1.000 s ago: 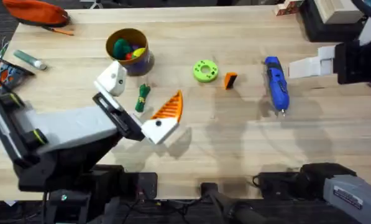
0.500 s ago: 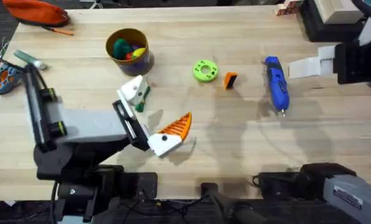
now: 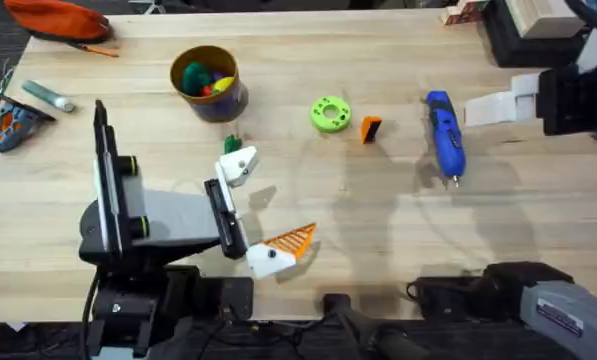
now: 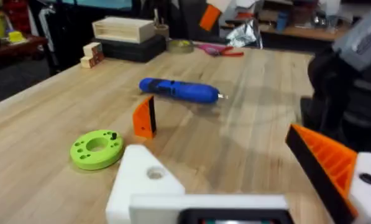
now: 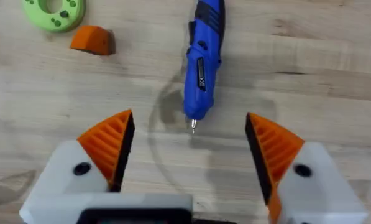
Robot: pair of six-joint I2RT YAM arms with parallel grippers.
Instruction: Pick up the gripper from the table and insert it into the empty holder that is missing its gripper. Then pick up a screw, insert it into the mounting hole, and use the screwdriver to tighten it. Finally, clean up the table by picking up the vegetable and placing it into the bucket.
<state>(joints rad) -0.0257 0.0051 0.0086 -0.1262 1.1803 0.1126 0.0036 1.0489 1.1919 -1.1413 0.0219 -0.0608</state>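
The small orange gripper (image 3: 371,129) (image 4: 145,117) (image 5: 93,39) lies on the table between the lime-green disc (image 3: 330,113) and the blue screwdriver (image 3: 444,135) (image 4: 179,90) (image 5: 201,59). My left gripper (image 3: 263,205) (image 4: 216,146) is open near the front edge. One of its fingers is the bare white holder (image 3: 238,165) (image 4: 141,180); the other carries an orange ribbed tip (image 3: 290,240). The vegetable (image 3: 231,145) peeks out just behind the holder. The bucket (image 3: 226,97) stands at the back left with toys inside. My right gripper (image 3: 490,107) (image 5: 188,118) is open, just right of the screwdriver.
An orange pouch (image 3: 58,18) and a grey-green marker pen (image 3: 48,95) lie at the far left. Wooden blocks (image 3: 466,12) and a box (image 3: 538,15) sit at the back right. Bare wood spans the table's middle and front.
My left gripper has swung right and back toward the front edge, its holder passing over the vegetable. The right arm and the other things have not moved.
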